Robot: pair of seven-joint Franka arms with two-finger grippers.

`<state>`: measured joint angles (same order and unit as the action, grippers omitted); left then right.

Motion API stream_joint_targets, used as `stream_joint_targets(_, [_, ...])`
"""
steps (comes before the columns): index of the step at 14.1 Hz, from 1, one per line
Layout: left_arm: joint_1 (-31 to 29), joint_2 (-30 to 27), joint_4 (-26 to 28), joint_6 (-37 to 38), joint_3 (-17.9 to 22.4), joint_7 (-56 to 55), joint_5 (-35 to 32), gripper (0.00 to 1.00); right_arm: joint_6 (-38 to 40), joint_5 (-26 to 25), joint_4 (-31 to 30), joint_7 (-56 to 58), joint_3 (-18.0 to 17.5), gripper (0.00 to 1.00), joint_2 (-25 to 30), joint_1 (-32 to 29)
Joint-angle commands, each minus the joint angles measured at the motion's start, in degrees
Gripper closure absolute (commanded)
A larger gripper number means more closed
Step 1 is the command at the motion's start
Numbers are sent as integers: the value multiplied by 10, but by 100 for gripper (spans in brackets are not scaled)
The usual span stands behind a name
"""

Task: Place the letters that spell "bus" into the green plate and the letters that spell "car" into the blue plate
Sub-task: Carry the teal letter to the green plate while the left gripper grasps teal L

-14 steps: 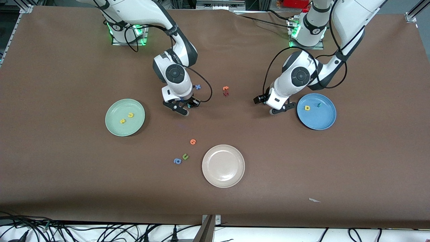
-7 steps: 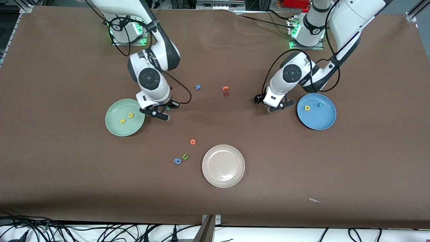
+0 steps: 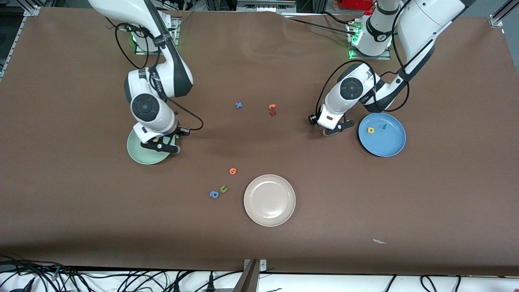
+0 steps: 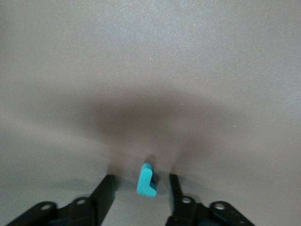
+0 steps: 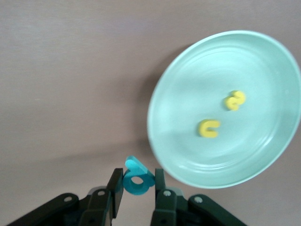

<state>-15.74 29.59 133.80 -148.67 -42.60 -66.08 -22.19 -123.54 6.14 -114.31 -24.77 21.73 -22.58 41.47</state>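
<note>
Where the front view shows the whole table, the right gripper (image 3: 162, 147) hangs over the green plate (image 3: 140, 158) in the frame's middle band, toward the right arm's end. The left gripper (image 3: 334, 130) is down at the cloth just beside the blue plate (image 3: 389, 146), which already holds the yellow a (image 3: 370, 130) and the teal r (image 3: 385, 127). A cream plate (image 3: 269, 200) sits in the lower middle, apart from both.

From the left wrist view, the teal L-shaped letter (image 4: 146, 180) lies on the cloth between the jaws. They stand partly apart, with a gap showing on each side, so nothing is gripped yet.

From the right wrist view, the jaws are narrow and pinch the teal b (image 5: 138, 179) by its edges at the plate's rim. The yellow u (image 5: 209, 128) and the yellow s (image 5: 234, 100) lie inside the plate.

These foam letters look very light and soft. A gentle pinch across the edges should do, while a hard squeeze would likely bend or flick one away.
</note>
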Motion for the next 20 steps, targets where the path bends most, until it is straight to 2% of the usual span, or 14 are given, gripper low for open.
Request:
stream_joint_targets(1, [6, 2, 1, -4, 5, -19, -19, 61, 3, 2, -18, 63, 32, 74, 10, 3])
stream_joint_targets(3, [5, 2, 1, -4, 5, -19, -19, 70, 2, 4, -20, 121, 61, 74, 4, 0])
stream_joint_targets(4, [6, 2, 1, -3, 5, -20, -19, 70, 2, 4, -21, 141, 65, 74, 1, -9])
stream_joint_targets(6, [7, 2, 1, -2, 5, -21, -19, 73, -6, 4, -28, 183, 65, 74, -3, -38])
stream_joint_targets(9, [10, 2, 1, -1, 5, -25, -19, 84, -8, 6, -36, 215, 65, 74, -12, -58])
stream_joint_targets(11, [10, 2, 0, 7, 5, -25, -19, 98, -27, 6, -48, 219, 65, 74, -23, -58])
stream_joint_targets(15, [2, -7, -11, 15, 3, -23, -19, 100, -42, 6, -60, 226, 65, 72, -34, -64])
stream_joint_targets(17, [-3, -23, -37, 72, 1, -15, -19, 100, -42, 6, -61, 235, 65, 71, -34, -66])
stream_joint_targets(18, [-3, -32, -56, 112, 0, -5, -19, 100, -42, 7, -61, 236, 65, 66, -37, -67])
stream_joint_targets(19, [-10, -37, -75, 143, -1, 13, -13, 100, -42, 7, -61, 235, 65, 30, -39, -67])
stream_joint_targets(20, [-21, -38, -92, 165, -5, 31, -9, 100, -41, 7, -60, 234, 65, 0, -39, -68])
